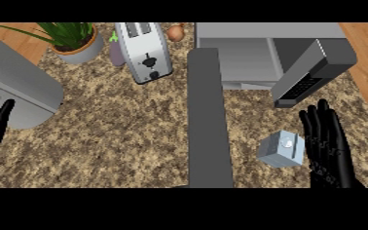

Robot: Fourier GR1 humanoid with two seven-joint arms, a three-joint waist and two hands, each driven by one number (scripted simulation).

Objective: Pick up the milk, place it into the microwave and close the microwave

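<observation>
I see the milk (pixel 282 148) standing on the worktop (pixel 122 126) below the open microwave (pixel 248 58). My right hand (pixel 329 148), fingers straight, is just beside it; I should wrap its sides squarely before lifting.

Small pale-blue milk carton (pixel 282 149) on the speckled counter, before the open grey microwave (pixel 267 53).

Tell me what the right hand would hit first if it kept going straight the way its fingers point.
The right hand has straight fingers pointing up the view, toward the open microwave door. That door's lower edge looks to be first in line, though depth is unclear. The milk sits just left of the hand, off that line.
</observation>
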